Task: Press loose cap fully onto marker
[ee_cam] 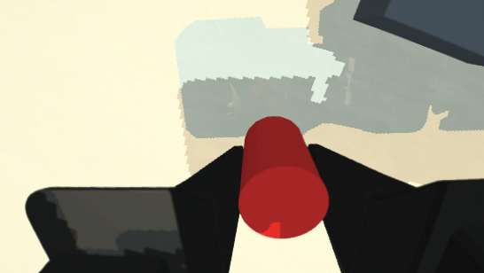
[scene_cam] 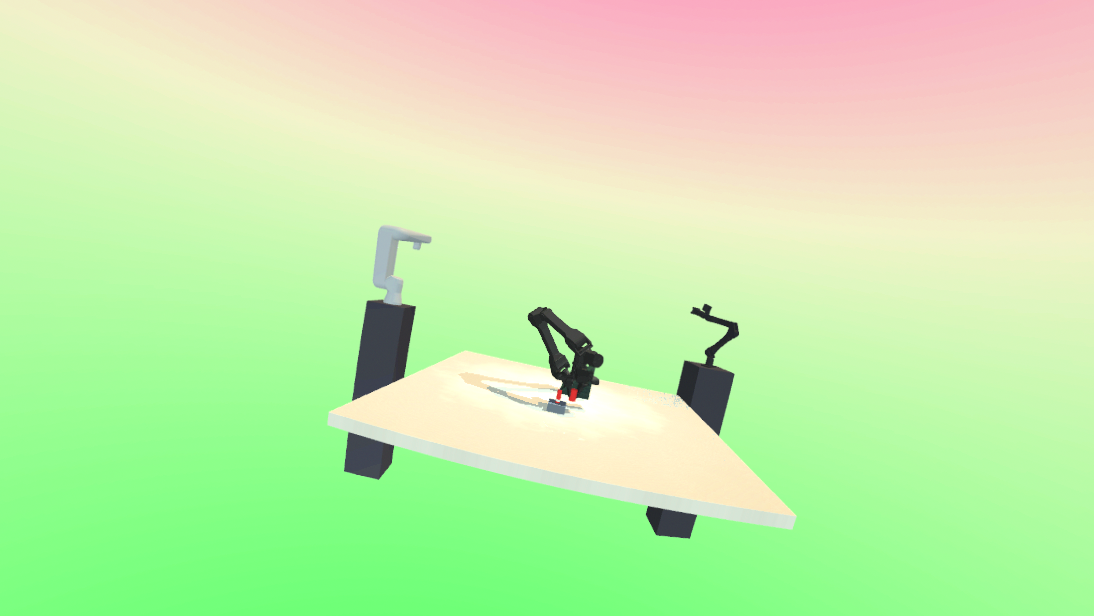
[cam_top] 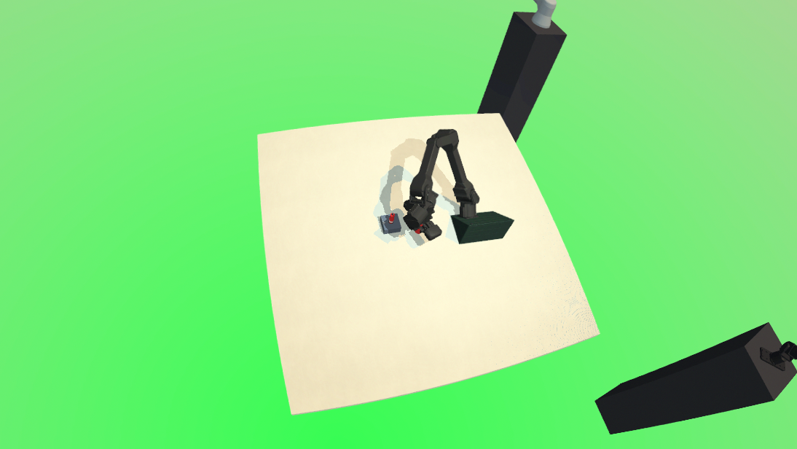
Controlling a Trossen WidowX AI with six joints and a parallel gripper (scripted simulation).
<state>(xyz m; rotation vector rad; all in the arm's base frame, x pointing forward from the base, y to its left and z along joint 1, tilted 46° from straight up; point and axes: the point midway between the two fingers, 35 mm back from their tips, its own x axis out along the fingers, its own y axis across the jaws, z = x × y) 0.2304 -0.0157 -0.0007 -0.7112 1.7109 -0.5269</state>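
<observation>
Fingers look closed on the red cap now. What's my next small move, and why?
Probably lift straight up. The gripper is shut on the red cylindrical cap, low beside the grey holder block. The upright red marker has no cap on it, so raise the cap before moving across.

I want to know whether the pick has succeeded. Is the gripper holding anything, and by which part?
Yes. The gripper is shut on the red cap, its two black fingers pressing opposite sides of the cap's round wall, about midway along it.
</observation>
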